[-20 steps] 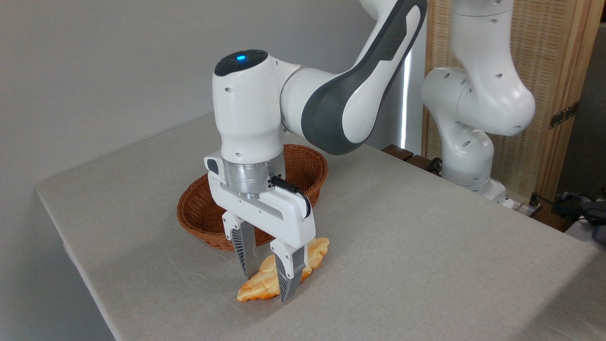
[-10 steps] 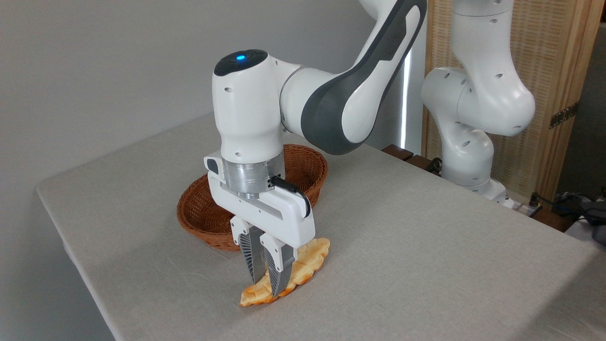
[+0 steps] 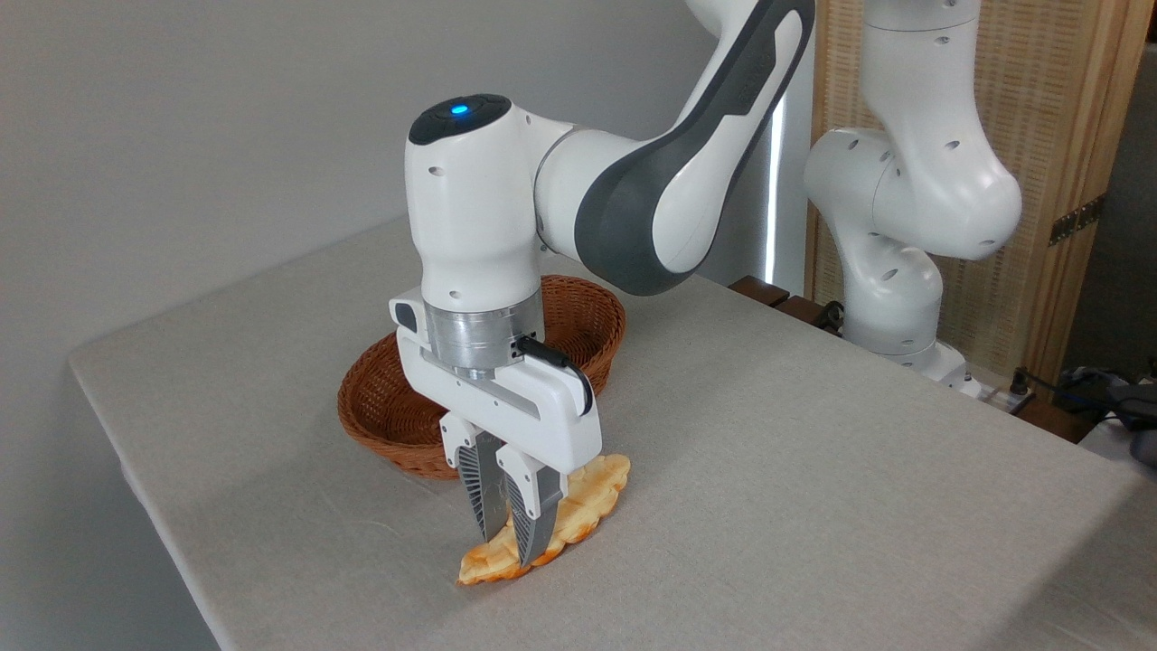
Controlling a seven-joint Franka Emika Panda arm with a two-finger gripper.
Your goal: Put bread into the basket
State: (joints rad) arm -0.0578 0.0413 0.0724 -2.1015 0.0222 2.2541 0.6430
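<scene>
The bread [image 3: 587, 502], a long golden-orange leaf-shaped pastry with scalloped edges, lies on the grey tablecloth just in front of the basket. My gripper [image 3: 511, 551] points straight down over its near half, and the two fingers are shut on the bread, pinching it across its width. The pastry still rests on the cloth and its near tip shows below the fingers. The basket [image 3: 362, 416], a reddish-brown woven oval with a thick rim, stands right behind the gripper. My wrist hides part of its inside.
The table's [image 3: 813, 470] left edge runs well away from the bread. The arm's white base [image 3: 895, 298] rises at the back right, beside a wooden screen [image 3: 1067, 181]. Cables and dark objects [image 3: 1112, 398] lie at the far right.
Over the last second the fingers came together on the bread, which shifted slightly and tilted up between them. Since half a second ago nothing has visibly moved.
</scene>
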